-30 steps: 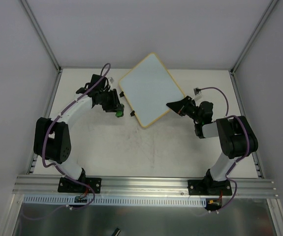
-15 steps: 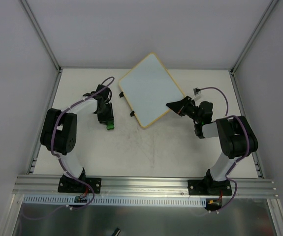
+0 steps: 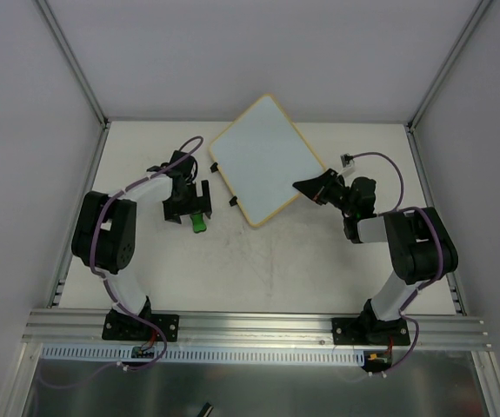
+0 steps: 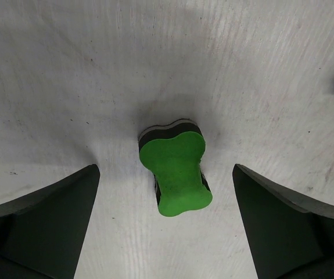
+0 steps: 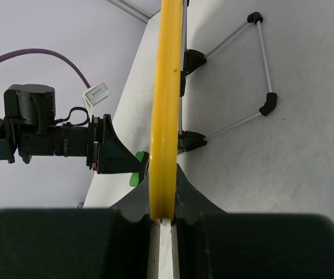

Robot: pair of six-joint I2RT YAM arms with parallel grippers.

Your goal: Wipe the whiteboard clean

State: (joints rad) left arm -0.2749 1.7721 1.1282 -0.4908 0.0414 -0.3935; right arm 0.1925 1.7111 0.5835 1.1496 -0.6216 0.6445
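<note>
The whiteboard [image 3: 265, 156], white with a tan-yellow frame and no marks showing, sits tilted at the back middle of the table. My right gripper [image 3: 306, 188] is shut on its near right edge. In the right wrist view the yellow frame [image 5: 167, 99] runs edge-on between the shut fingers [image 5: 191, 195]. A small green eraser [image 3: 198, 223] lies on the table left of the board. My left gripper [image 3: 189, 212] stands open over it. In the left wrist view the eraser [image 4: 177, 168] lies between the fingers [image 4: 50, 221], touching neither.
Two black clips [image 3: 230, 201] sit on the board's left edge, and a wire stand [image 5: 259, 64] juts from its back. Grey walls enclose the white table [image 3: 276, 261] on three sides. An aluminium rail [image 3: 258, 326] with both arm bases runs along the front.
My left gripper drew away from the board's left edge toward the near left with the eraser, then opened and let it go on the table. The right arm and board stayed put.
</note>
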